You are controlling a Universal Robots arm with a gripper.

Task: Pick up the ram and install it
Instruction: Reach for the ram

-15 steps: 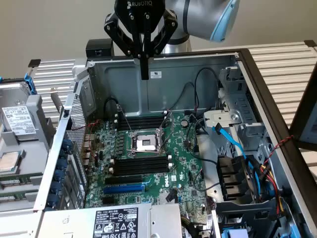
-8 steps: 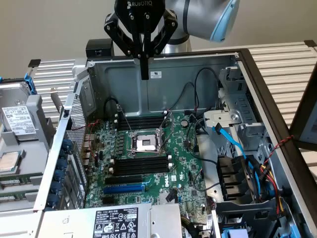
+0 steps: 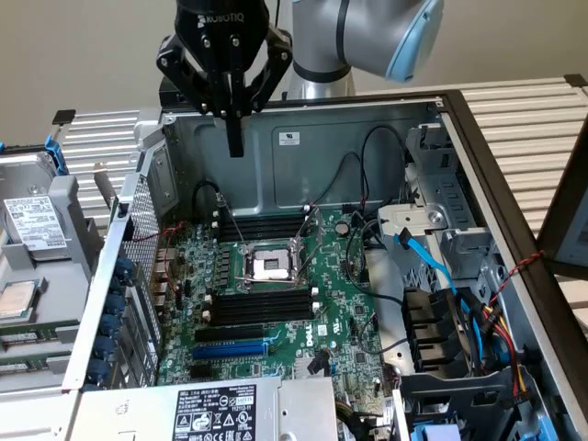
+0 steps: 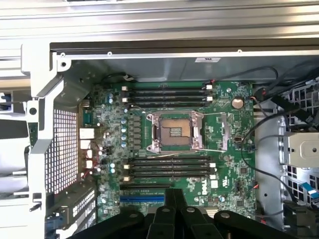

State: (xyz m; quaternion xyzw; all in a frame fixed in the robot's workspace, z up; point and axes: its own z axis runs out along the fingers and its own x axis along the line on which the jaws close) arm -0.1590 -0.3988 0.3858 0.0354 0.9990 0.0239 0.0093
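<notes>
Exterior view showed me the gripper (image 3: 235,145) hanging above the open computer case (image 3: 322,175), its fingers pressed together, tip against tip. In the wrist view the closed gripper (image 4: 172,195) pointed down at the motherboard (image 4: 234,164), near the blue slot (image 4: 142,198) and the black memory slots (image 4: 167,167). Where the ram lay, I could not tell.

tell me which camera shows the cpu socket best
The wrist view: it looks straight down on the CPU socket, centred and with nothing in front of it. The exterior view shows the CPU socket too, but at a slant.
</notes>
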